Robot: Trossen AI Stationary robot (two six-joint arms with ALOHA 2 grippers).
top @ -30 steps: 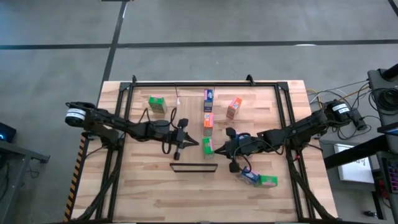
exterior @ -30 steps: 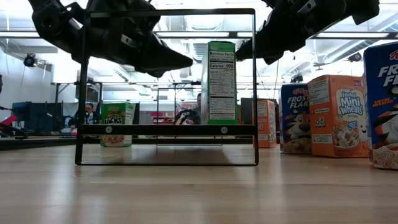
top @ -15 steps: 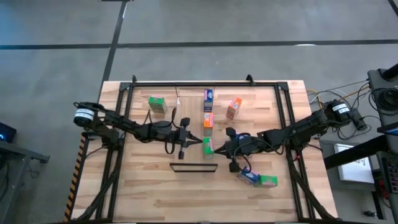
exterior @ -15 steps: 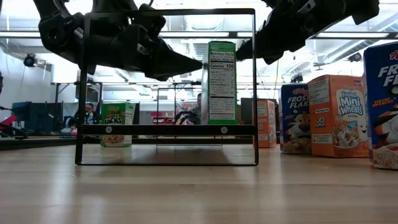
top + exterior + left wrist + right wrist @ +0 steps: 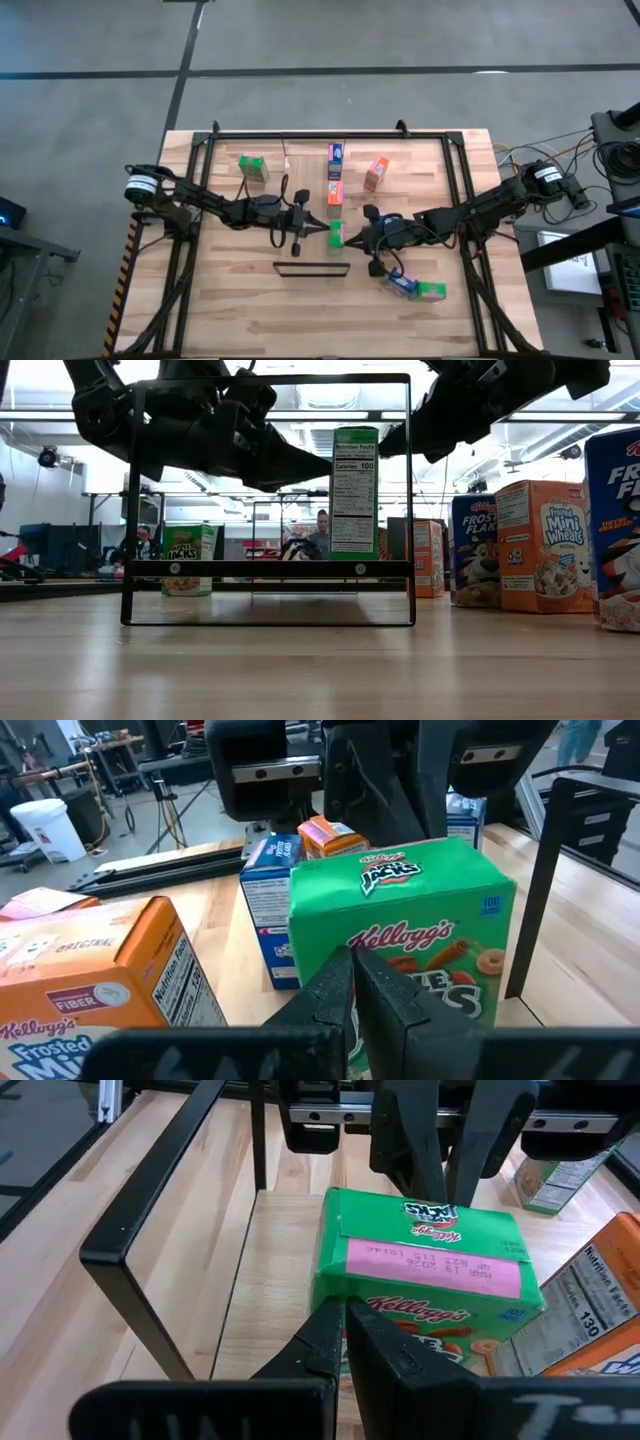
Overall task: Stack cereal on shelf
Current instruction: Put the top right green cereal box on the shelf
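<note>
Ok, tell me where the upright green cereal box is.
High view: the green cereal box stands mid-table between the shut left fingers and right fingers, on the shelf.

Green cereal box (image 5: 425, 1270) with pink label strip (image 5: 430, 1267), red script

My left gripper (image 5: 352, 982) hides the lower front of the green box (image 5: 420, 930), and my right gripper (image 5: 343, 1335) covers part of its other face. In the low view the far-right box (image 5: 618, 520) is cut by the edge. From above, the print on the boxes is too small to read.
</note>
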